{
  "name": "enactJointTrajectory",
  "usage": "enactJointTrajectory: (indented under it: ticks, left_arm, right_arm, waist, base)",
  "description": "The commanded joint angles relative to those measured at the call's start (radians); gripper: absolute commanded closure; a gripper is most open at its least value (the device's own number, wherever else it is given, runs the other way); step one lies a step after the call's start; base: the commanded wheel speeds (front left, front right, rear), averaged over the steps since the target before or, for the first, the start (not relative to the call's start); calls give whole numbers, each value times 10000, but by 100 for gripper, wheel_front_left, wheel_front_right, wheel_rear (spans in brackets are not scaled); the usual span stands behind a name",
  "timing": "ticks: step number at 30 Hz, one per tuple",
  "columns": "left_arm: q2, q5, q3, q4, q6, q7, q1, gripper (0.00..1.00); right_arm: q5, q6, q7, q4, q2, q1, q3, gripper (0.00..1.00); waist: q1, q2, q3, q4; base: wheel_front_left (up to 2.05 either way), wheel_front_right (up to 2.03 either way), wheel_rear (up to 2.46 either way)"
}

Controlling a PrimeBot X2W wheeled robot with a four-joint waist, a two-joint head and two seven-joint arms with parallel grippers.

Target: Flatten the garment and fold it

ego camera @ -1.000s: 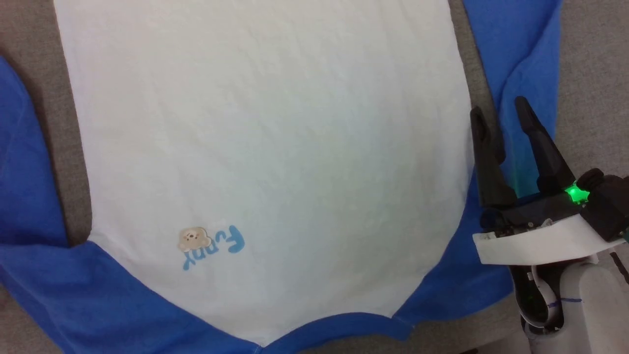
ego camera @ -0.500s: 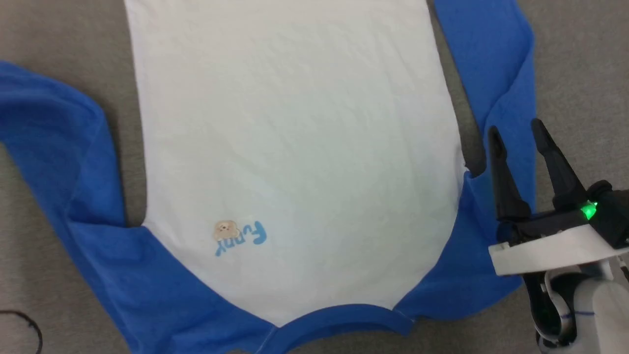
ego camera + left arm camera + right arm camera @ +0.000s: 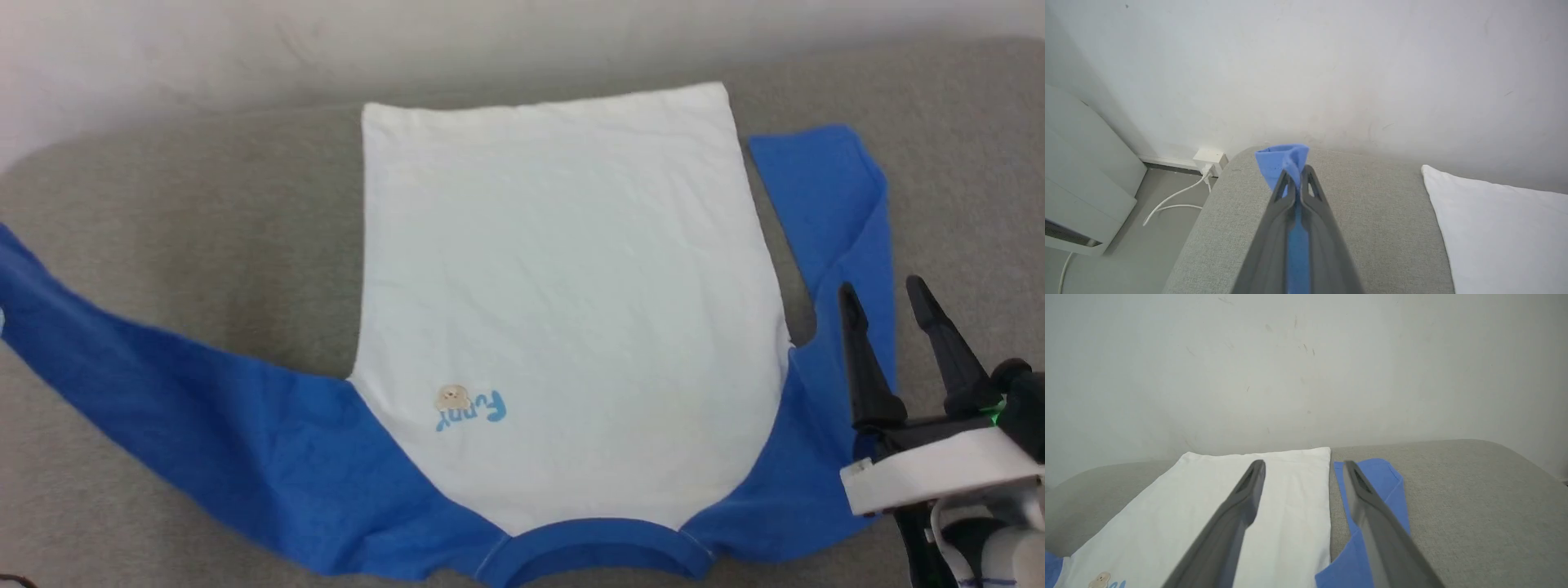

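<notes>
The garment [image 3: 563, 310] is lying face up and mostly flat on a grey fabric-covered surface [image 3: 204, 229]. Its blue collar [image 3: 596, 551] is sitting nearest the robot and its white hem is reaching toward the pale wall [image 3: 245, 49]. The small "Funny" print [image 3: 471, 407] is showing upside down in the head view, low on the white body. The left sleeve [image 3: 204, 425] is stretching out sideways to the edge of the head view. In the left wrist view the left gripper [image 3: 1297, 173] is pinching blue sleeve fabric, its fingers pressed together on the cloth, with a tuft poking past the tips above the grey surface's rounded end. The right sleeve [image 3: 833, 212] is lying doubled back just beside the body's right edge. The right gripper [image 3: 880, 284] is standing over that sleeve's shoulder end, its fingers spread apart and gripping nothing. A white cable [image 3: 1175, 196] is trailing across the floor from a wall socket [image 3: 1208, 157].
</notes>
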Motion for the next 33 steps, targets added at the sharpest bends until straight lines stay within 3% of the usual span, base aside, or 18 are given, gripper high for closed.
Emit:
enactJointTrajectory:
  ticks: [1, 9, 13, 16, 20, 25, 33]
  left_arm:
    - [-11, -69, 12, -243, -87, -23, 148, 100]
    - [-779, -384, -1083, -2761, -287, 422, 393, 100]
    - [-1627, -349, -2278, -3753, -324, 484, 167, 100]
    - [-2576, -340, -3471, -3952, -420, 417, -81, 100]
    - [-3797, -202, -4967, -3355, -623, 244, -483, 100]
    - [-5095, 3, -6402, -1668, -1014, -110, -1043, 100]
    - [-5928, 237, -8084, 970, -1587, -750, -1474, 100]
  right_arm:
    - [-8, -9, 33, -68, 11, 135, -30, 0]
    - [63, -9, 220, -292, 11, 503, -93, 0]
    - [82, -9, 304, -400, 11, 589, -110, 0]
    - [121, -9, 348, -489, 11, 615, -114, 0]
    - [168, -9, 401, -592, 11, 629, -139, 0]
    - [246, -9, 415, -638, 11, 513, -147, 0]
    - [334, -9, 300, -635, 11, 321, -417, 0]
  waist:
    - [3, 0, -856, 704]
    - [3, 0, -1265, 914]
    - [3, 0, -1323, 968]
    - [3, 0, -1313, 961]
    - [3, 0, -1143, 847]
    - [3, 0, -812, 442]
    - [3, 0, -209, -346]
  base:
    - [0, 0, 0]
    - [0, 0, 0]
    - [0, 0, 0]
    - [0, 0, 0]
    - [0, 0, 0]
    - [0, 0, 0]
    - [0, 0, 0]
